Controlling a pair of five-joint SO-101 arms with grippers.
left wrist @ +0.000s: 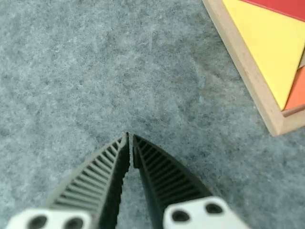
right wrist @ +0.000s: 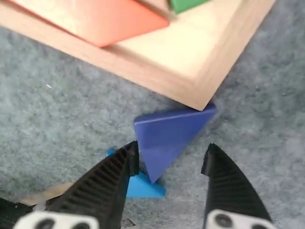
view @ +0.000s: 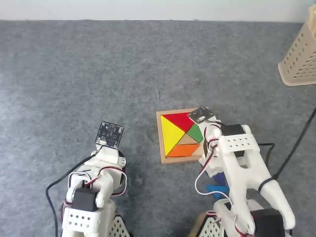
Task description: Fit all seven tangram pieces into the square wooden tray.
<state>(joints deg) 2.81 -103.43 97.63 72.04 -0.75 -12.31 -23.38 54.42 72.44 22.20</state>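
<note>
The square wooden tray (view: 163, 148) lies mid-table and holds red (view: 180, 120), yellow (view: 171, 136), green (view: 195, 133), tan (view: 188, 140) and orange (view: 183, 149) pieces. In the right wrist view a dark blue triangle (right wrist: 167, 136) lies on the carpet just outside the tray's corner (right wrist: 200, 90), partly on top of a light blue piece (right wrist: 142, 186). My right gripper (right wrist: 174, 155) is open, its fingers astride the dark blue triangle's tip. My left gripper (left wrist: 130, 141) is shut and empty over bare carpet, left of the tray's edge (left wrist: 248, 78).
A cream perforated basket (view: 302, 52) stands at the far right edge. Grey carpet covers the whole table. Cables trail from both arm bases near the front edge.
</note>
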